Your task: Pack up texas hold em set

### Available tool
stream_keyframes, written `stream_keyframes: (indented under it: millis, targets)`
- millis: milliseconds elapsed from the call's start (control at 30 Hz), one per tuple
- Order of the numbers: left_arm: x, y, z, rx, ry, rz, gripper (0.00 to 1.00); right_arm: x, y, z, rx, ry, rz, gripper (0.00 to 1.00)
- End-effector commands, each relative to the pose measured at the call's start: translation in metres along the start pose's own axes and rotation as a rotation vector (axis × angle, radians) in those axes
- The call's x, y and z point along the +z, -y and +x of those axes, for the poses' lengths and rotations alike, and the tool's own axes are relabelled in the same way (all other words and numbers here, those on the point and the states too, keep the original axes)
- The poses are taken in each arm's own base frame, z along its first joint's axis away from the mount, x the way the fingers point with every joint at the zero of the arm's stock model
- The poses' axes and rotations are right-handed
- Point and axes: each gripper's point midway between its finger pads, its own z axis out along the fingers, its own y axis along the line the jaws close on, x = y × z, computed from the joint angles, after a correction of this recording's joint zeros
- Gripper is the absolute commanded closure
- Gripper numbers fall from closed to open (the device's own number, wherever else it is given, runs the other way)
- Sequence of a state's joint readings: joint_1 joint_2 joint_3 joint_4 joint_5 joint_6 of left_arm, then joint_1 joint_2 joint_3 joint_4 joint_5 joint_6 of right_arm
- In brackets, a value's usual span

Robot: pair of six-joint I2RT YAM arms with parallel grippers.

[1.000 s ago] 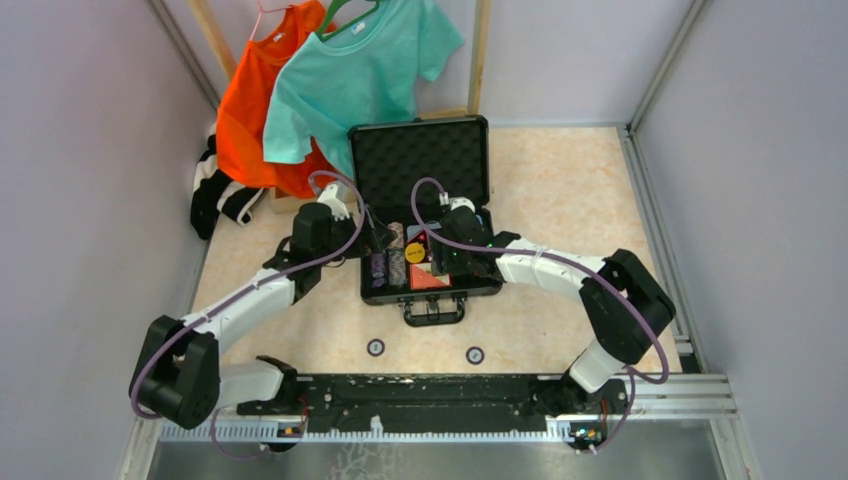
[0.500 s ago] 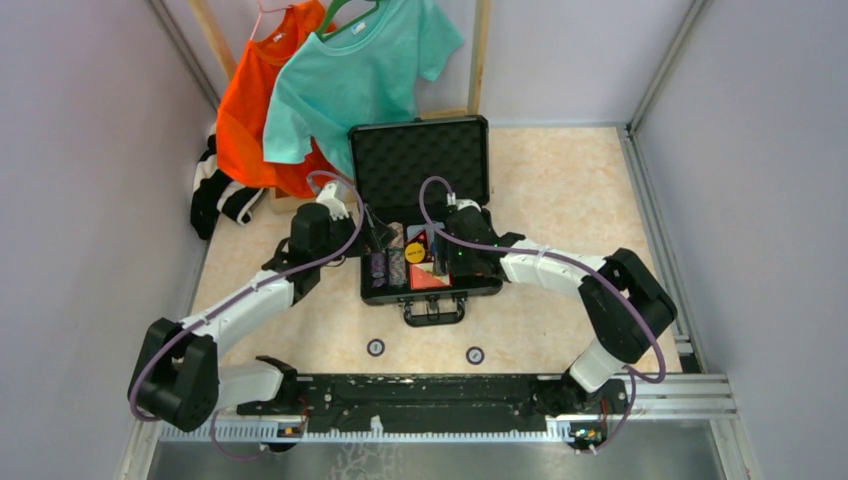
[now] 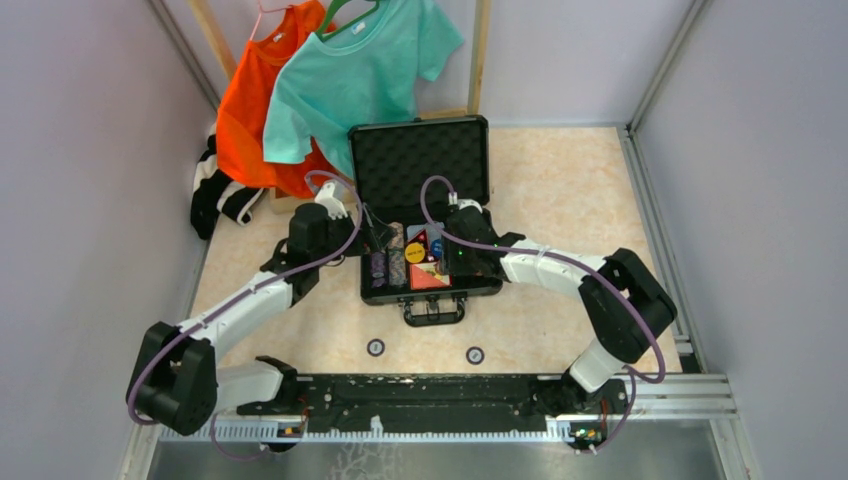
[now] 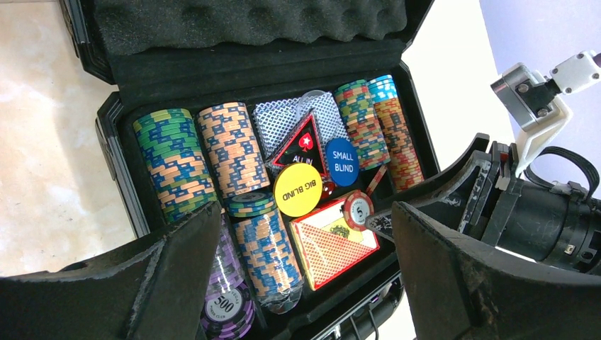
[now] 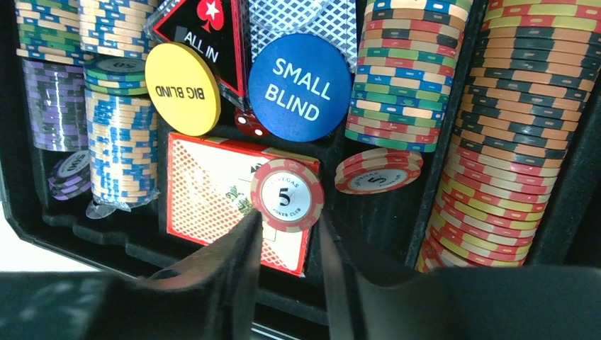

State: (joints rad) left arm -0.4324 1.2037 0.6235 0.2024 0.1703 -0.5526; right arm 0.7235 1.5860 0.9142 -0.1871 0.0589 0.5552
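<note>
1. Nearest, on the bare table just ahead of the arm bases: one small round disc and a second disc, flat, well apart, short of the briefcase.
2. Next, mid-table: black briefcase, open, handle toward the arms, both grippers over its tray.
3. Left gripper: at the left rim of the briefcase, jaws spread wide, nothing between them.
4. Right gripper: low over the front of the tray, jaws partly drawn in, one finger at each side of a red chip marked 5. Firm pinch or mere bracketing: cannot tell.
5. Behind that chip: red-orange card box, flat in the front middle compartment. Just to its right: a short stack of red chips.
6. Beyond the card box: red die, yellow BIG BLIND button and blue SMALL BLIND button, side by side, overlapping a black triangular ALL IN plaque and a blue-patterned deck.
7. On either side: multicoloured chip rows packed on edge in the channels. At the front left: purple chips.
8. Farther back: foam-lined lid, raised, hinged at the far edge of the tray.
9. Farthest: turquoise shirt and orange shirt on hangers, behind and left of the lid. Low at the left: black-and-white cloth.
</note>
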Motion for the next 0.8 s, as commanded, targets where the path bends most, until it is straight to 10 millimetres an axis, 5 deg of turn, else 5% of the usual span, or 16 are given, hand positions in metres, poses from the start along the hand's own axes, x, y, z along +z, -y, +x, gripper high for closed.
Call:
stream_keyframes:
  millis: [0,767]
  targets:
    - [-0.006,0.010,-0.005,0.017,0.027,0.041,0.06,-0.002,-0.006,-0.022,0.037,0.057,-0.001,0.68]
    - [-0.006,0.007,-0.006,0.019,0.034,0.021,0.06,-0.035,-0.017,-0.040,0.001,0.127,-0.055,0.68]
